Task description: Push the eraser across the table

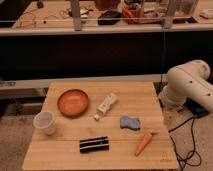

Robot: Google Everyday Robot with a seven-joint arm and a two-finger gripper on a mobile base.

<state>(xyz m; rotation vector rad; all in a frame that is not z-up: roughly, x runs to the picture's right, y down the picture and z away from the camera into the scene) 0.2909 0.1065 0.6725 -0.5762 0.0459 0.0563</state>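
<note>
The eraser [93,144] is a black block with a pale stripe. It lies flat near the front edge of the wooden table [65,160], a little left of centre. My white arm [187,85] is folded beside the table's right edge, well away from the eraser. My gripper does not show; it is hidden behind the arm's links or past the table's right side.
On the table are an orange bowl [73,102], a clear plastic cup [44,122], a white bottle with a white cap, a blue sponge [129,122] and a carrot [143,143]. Cables [187,150] lie on the floor at right.
</note>
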